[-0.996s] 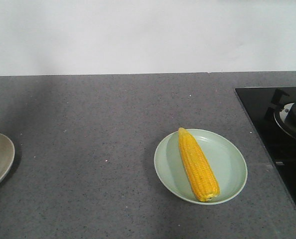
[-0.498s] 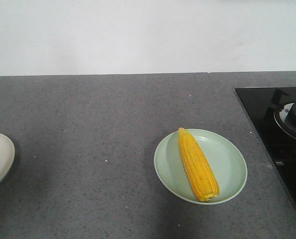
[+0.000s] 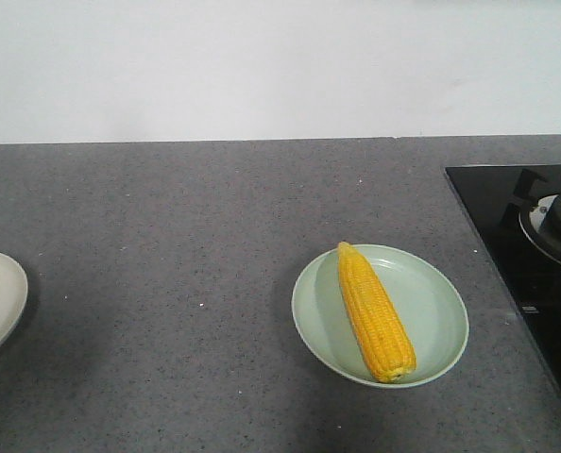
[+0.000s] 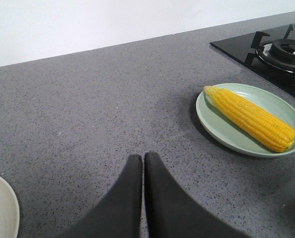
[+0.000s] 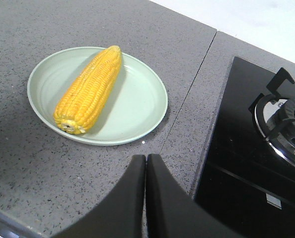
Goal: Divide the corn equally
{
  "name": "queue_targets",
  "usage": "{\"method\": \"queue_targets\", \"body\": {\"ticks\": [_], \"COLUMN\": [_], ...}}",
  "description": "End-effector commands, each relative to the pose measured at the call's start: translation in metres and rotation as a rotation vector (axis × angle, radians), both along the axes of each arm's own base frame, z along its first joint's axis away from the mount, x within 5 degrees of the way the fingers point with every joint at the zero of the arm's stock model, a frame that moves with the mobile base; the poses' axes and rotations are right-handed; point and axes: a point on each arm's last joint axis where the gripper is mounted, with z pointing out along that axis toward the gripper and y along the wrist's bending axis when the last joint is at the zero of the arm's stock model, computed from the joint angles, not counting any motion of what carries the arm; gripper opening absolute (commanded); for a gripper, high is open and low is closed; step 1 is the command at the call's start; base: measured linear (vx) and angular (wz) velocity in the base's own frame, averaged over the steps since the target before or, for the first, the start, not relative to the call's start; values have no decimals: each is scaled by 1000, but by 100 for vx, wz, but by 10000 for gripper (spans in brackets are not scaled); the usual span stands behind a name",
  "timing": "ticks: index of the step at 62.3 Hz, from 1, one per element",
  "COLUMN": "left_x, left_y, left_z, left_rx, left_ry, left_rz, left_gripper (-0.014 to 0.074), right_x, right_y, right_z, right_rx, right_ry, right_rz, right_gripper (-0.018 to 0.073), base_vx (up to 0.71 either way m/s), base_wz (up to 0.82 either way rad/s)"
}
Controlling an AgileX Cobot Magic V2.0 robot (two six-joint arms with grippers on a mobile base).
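Observation:
One yellow corn cob (image 3: 375,312) lies aslant on a pale green plate (image 3: 441,316), tapered end toward the wall; the same cob (image 4: 250,117) (image 5: 90,89) shows in both wrist views. A white plate (image 3: 2,302) pokes in at the left edge, its contents cut off by the frame. My left gripper (image 4: 143,156) is shut and holds nothing, hovering over bare counter left of the green plate (image 4: 222,130). My right gripper (image 5: 145,157) is shut and holds nothing, just in front of the green plate's (image 5: 137,99) near rim. Neither gripper shows in the front view.
A black glass hob (image 3: 531,264) with a gas burner (image 5: 286,124) fills the counter's right side. The white plate's rim (image 4: 3,208) sits at the left wrist view's lower left. A white wall runs behind the grey speckled counter (image 3: 195,236).
The plate at the left edge went from shadowed grey to bright white, with a pale shape now at its left edge. The corn and green plate have not moved.

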Motion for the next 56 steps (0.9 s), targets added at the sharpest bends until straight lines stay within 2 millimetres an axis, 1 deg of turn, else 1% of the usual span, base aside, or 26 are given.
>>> {"method": "queue_targets", "body": {"ticks": [1,35,47,56], "left_x": [2,1,3,2], "left_y": [0,-2,3,4], "left_z": [13,12,7,6], "left_rx": [-58,-57,25,50], "left_ry": [-65,-50,-41,-31], "left_rz": [17,1,34,34], "left_gripper": [-8,-7,-7,-7], "right_x": [3,3,3,3], "right_y": [0,0,0,0], "right_z": [12,12,12,12], "right_rx": [20,20,20,20], "right_ry": [-77,-78,-78,-78], "right_rz": [-11,-11,-11,-11], "right_gripper": [-4,-4,-4,-4], "base_vx": [0,0,0,0], "base_wz": [0,0,0,0]}}
